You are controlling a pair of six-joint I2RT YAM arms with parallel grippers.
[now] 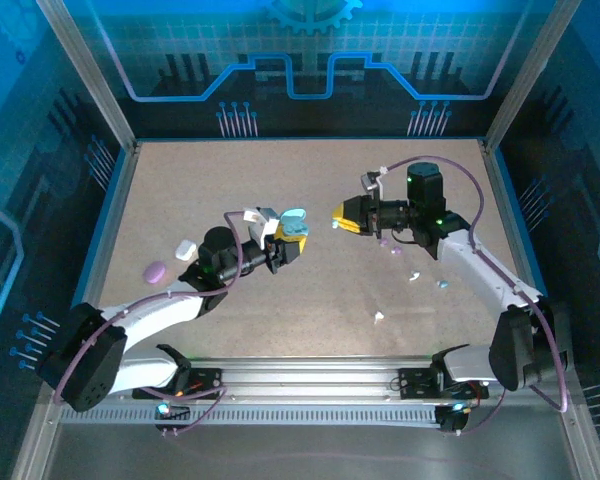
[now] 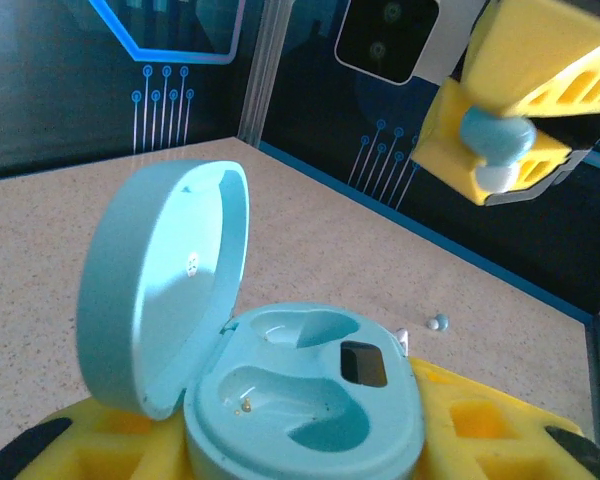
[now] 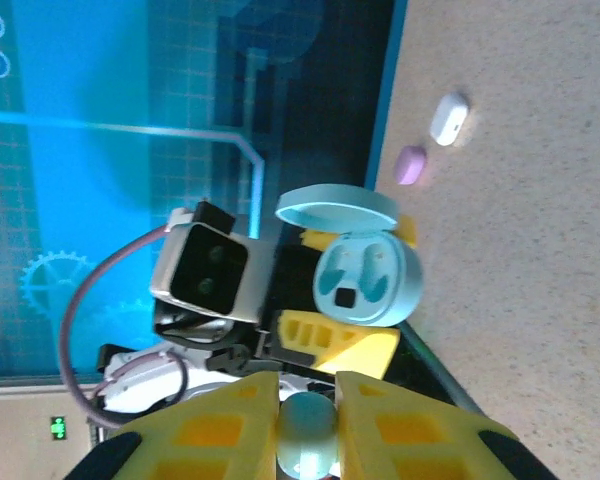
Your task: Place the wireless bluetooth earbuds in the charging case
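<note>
The left arm [image 1: 150,320] and right arm [image 1: 490,275] stand on black bases bolted to a silver rail [image 1: 310,378], where small lights glow. The links are white and the joints are black drums with small green lights. A purple cable [image 1: 467,180] loops along each arm from the rail to the wrist. Each wrist carries a white camera box [image 3: 208,270] with a black face and two lenses. Farthest from the rail, the left gripper [image 1: 285,238] and right gripper [image 1: 340,216] have yellow fingers [image 2: 520,60] with slotted cut-outs.

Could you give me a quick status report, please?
Left gripper shut on open charging case, both wells empty. Right gripper shut on pale blue earbud, apart from case. Nothing between them.
</note>
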